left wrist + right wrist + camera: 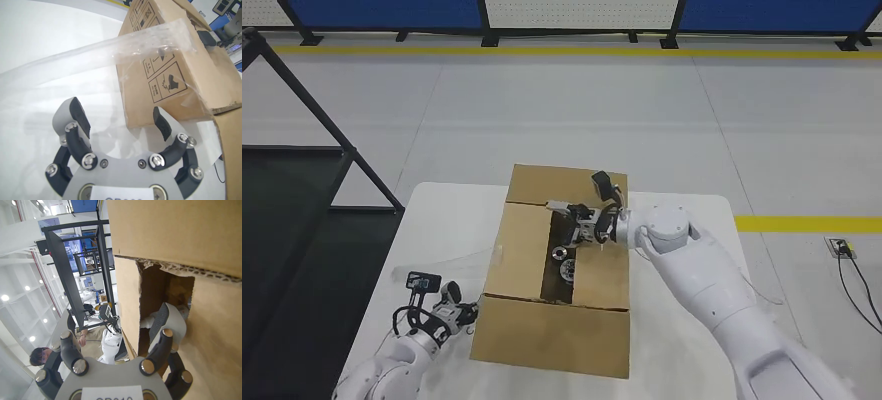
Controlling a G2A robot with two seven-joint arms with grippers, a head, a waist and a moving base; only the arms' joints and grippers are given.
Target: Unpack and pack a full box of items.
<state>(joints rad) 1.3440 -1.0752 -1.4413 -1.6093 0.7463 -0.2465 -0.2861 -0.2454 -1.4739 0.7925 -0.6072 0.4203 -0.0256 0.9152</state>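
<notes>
Poised at the opening of the cardboard box [552, 340] mid-table with right gripper [580, 224] spread wide, 1 finger [162, 321] inside, probably reaching for contents. Left gripper [116, 106] open, empty, beside the box near the table [442, 220] front-left corner.

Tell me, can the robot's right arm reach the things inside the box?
Probably yes. The box has its top flaps open, and the right gripper hangs over the gap, close above the round items inside. Nothing looks in its way.
</notes>
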